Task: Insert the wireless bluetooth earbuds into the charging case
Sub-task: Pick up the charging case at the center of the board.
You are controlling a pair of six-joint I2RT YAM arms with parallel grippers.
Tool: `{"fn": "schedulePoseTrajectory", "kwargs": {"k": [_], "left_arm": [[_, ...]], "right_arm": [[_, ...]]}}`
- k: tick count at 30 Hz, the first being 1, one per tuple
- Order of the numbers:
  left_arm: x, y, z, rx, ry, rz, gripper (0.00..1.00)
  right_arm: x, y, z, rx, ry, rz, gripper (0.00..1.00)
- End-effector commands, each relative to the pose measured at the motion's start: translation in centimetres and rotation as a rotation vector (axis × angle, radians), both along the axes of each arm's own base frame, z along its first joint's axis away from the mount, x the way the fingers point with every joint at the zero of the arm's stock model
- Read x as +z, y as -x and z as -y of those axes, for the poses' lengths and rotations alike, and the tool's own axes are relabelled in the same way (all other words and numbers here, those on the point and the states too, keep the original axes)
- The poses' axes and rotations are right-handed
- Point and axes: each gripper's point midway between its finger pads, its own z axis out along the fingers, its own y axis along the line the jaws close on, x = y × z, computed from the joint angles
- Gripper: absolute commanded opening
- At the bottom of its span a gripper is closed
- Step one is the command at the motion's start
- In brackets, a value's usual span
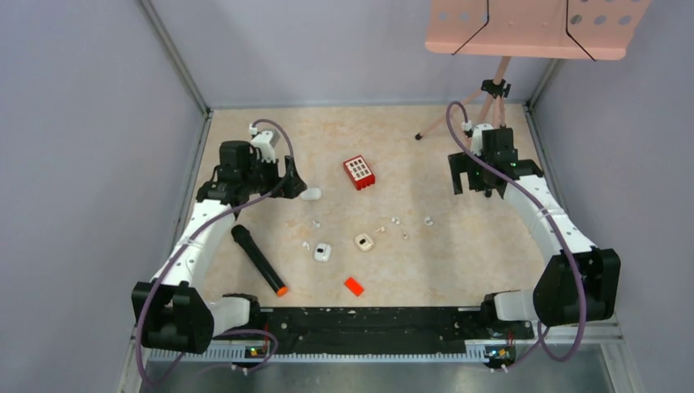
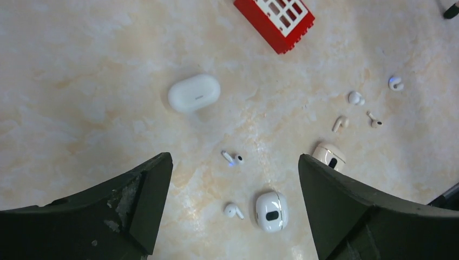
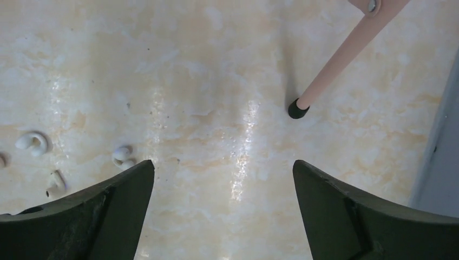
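Several tiny white earbuds lie loose on the table, among them one left of centre and one to the right. In the left wrist view two earbuds lie between my fingers. A white charging case with a dark spot lies by them, also seen from the top. A cream case and a closed white oval case lie nearby. My left gripper is open and empty above them. My right gripper is open and empty, with earbuds to its left.
A red block sits at centre back. A black microphone with an orange tip lies front left, and an orange-red chip lies at front centre. A pink stand's tripod leg reaches the table at back right.
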Motion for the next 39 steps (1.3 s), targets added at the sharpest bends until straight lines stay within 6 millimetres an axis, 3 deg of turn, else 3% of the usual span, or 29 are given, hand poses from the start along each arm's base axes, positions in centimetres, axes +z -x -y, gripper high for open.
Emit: {"fn": "schedulePoseTrajectory", "kwargs": {"k": [1, 7, 10, 14, 18, 22, 29, 34, 39], "left_arm": [[-1.2, 1.7, 0.4, -0.035, 0.007, -0.104, 0.91], [-3.3, 2.4, 0.3, 0.027, 0.046, -0.170, 0.89], [-4.3, 2.7, -0.1, 0.074, 0.052, -0.205, 0.88], [-5.4, 2.9, -1.0, 0.174, 0.076, -0.245, 0.86], [-6.7, 2.6, -4.0, 0.367, 0.065, -0.273, 0.85], [-7.4, 2.6, -5.4, 0.472, 0.117, -0.316, 0.83], [-6.0, 2.3, -4.8, 0.505, 0.224, -0.314, 0.82], [-4.2, 2.1, -4.4, 0.491, 0.255, -0.276, 0.81], [-3.9, 2.1, -4.6, 0.502, 0.258, -0.265, 0.80]], "right_arm": [[2.0, -0.8, -2.5, 0.043, -0.121, 0.065, 0.99], [1.5, 1.4, -10.3, 0.365, -0.352, -0.015, 0.95], [0.5, 2.9, -15.0, 0.486, -0.341, -0.041, 0.89], [-1.4, 4.7, -19.4, 0.594, -0.275, -0.075, 0.85], [-2.9, 5.7, -23.0, 0.614, -0.234, -0.114, 0.81], [-4.4, 7.5, -25.7, 0.667, -0.160, -0.132, 0.80], [-5.7, 10.4, -29.7, 0.699, -0.131, -0.175, 0.75], [-6.8, 10.9, -31.0, 0.697, -0.064, -0.193, 0.74], [-8.3, 11.5, -31.0, 0.688, -0.017, -0.236, 0.73]]}}
